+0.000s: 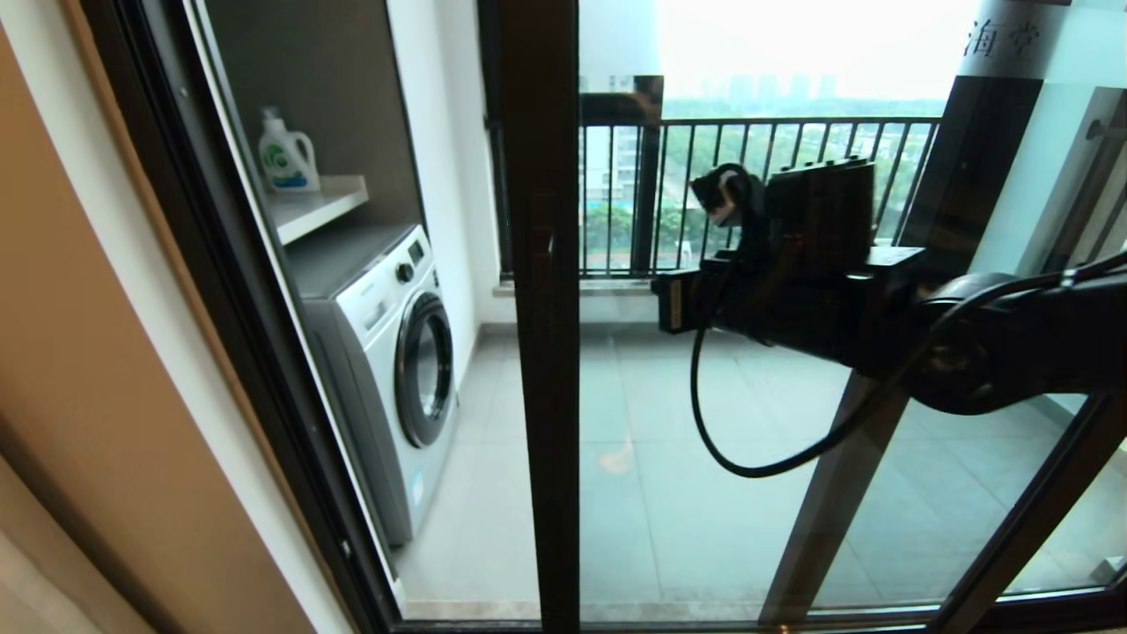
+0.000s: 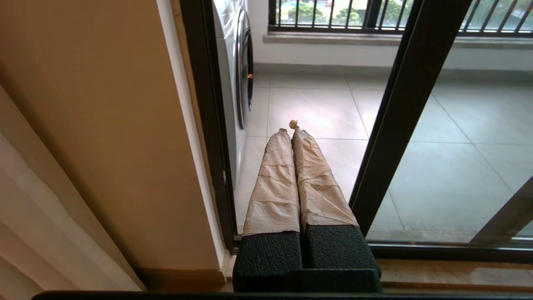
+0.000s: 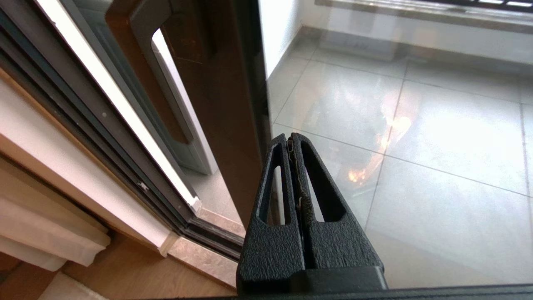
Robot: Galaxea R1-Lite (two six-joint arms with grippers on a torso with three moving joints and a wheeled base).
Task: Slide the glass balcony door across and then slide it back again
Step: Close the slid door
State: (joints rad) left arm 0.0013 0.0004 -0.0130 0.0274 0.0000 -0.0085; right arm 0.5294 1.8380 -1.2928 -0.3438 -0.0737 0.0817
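The glass balcony door's dark brown upright point(image 1: 546, 352) stands in the middle of the head view, with its clear glass to the right. A frosted strip with Chinese characters point(image 1: 1004, 35) crosses the top right. To the left of the upright is an open gap to the balcony. The bar handle point(image 3: 166, 83) runs along the upright point(image 3: 225, 125). My right gripper point(image 1: 665, 304) is shut and empty. It sits close in front of the glass, just right of the upright and short of the handle. My left gripper point(image 2: 290, 127) is low and shut, its fingers point(image 2: 275, 179) wrapped in beige tape. It points into the gap beside the upright point(image 2: 399, 104).
A white washing machine point(image 1: 396, 352) and a detergent bottle point(image 1: 286, 154) on a shelf stand on the balcony's left. The black railing point(image 1: 792, 176) closes the far side. The fixed dark frame point(image 2: 208, 125) and a beige wall point(image 1: 88, 352) are left of the gap. The floor track point(image 3: 208, 237) runs below.
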